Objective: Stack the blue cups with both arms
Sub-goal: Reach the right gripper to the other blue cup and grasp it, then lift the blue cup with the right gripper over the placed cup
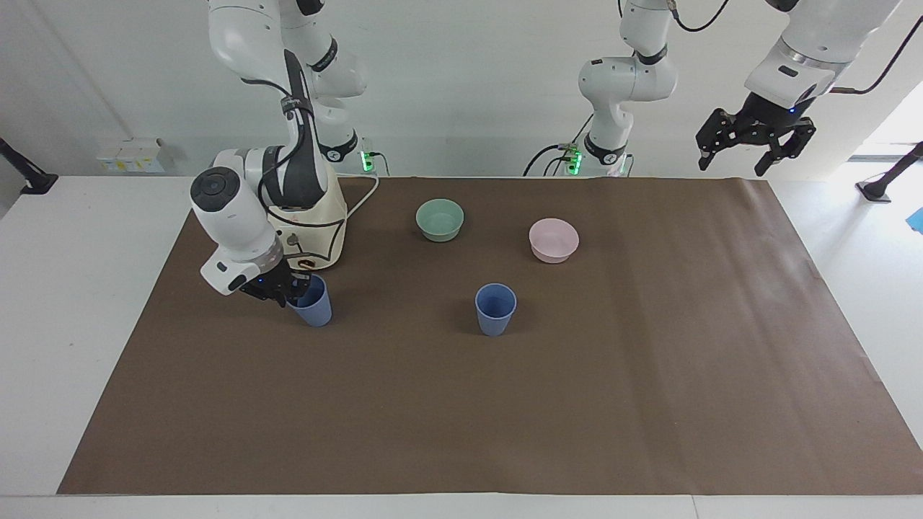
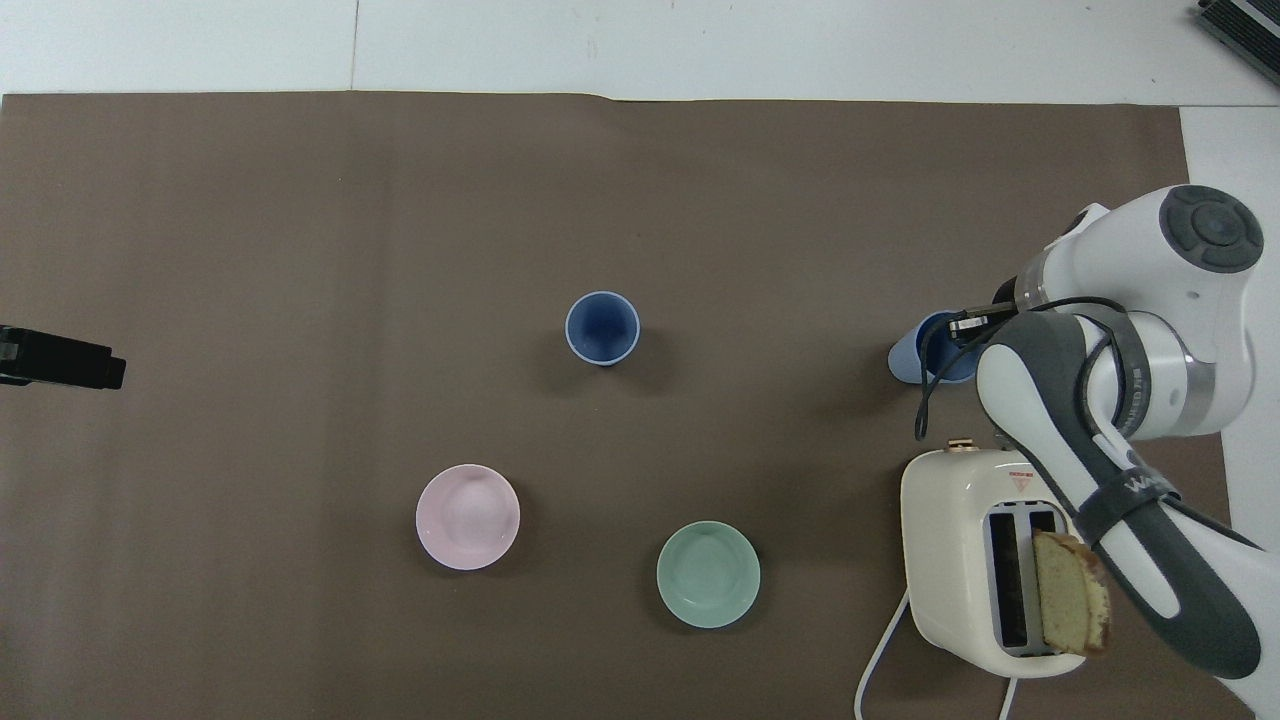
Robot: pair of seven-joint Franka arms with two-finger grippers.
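Observation:
Two blue cups stand upright on the brown mat. One blue cup is mid-table, also in the overhead view. The other blue cup stands just in front of the toaster at the right arm's end, also in the overhead view. My right gripper is low at this cup, pinching the rim on the side toward the right arm's end, one finger inside; the arm hides part of the cup from above. My left gripper hangs open and empty, high over the mat's corner at the left arm's end, waiting; its tip shows in the overhead view.
A cream toaster with a bread slice in a slot stands nearer the robots than the gripped cup. A mint-green bowl and a pink bowl sit nearer the robots than the middle cup.

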